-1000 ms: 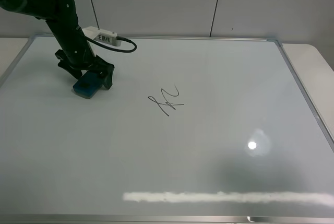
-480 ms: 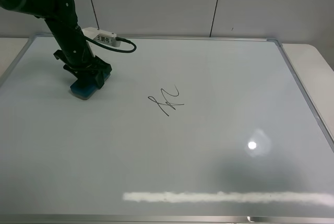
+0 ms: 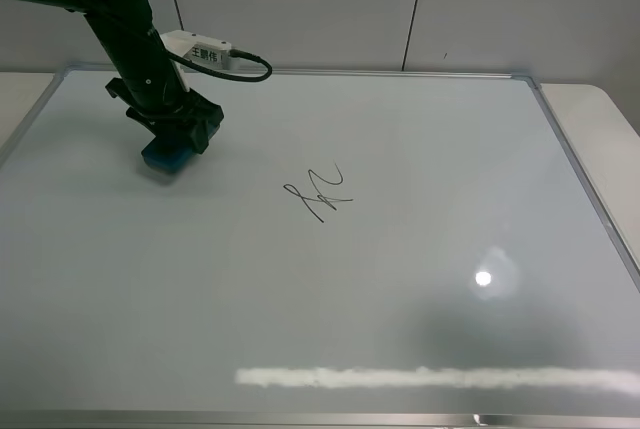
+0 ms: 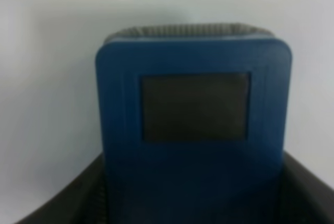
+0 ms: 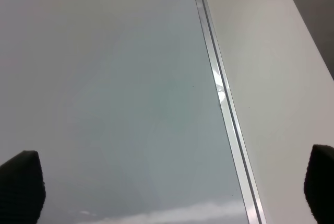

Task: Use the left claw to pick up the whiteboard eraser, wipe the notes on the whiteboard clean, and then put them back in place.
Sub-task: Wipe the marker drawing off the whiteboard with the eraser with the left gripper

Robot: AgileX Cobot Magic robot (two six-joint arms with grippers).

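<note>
The whiteboard (image 3: 400, 129) lies flat and fills most of the exterior high view. The notes (image 3: 318, 192), a thin black scribble, sit near its middle. My left claw (image 3: 177, 136) is at the board's far left, shut on the teal-blue whiteboard eraser (image 3: 162, 158), and holds it just above the board, well left of the notes. In the left wrist view the eraser (image 4: 194, 106) fills the frame between the two black fingers (image 4: 57, 208). My right gripper (image 5: 169, 192) is open and empty over the board's right edge; it does not show in the exterior high view.
The board's silver frame (image 5: 224, 104) runs beside a white table surface (image 5: 282, 78). A white labelled tag (image 3: 205, 53) and black cable hang off the left arm. A bright light reflection (image 3: 483, 277) lies on the right half of the board.
The left claw's fingers closed on the eraser, then it rose slightly with the eraser and shifted toward the board's far edge. The notes are unchanged.
</note>
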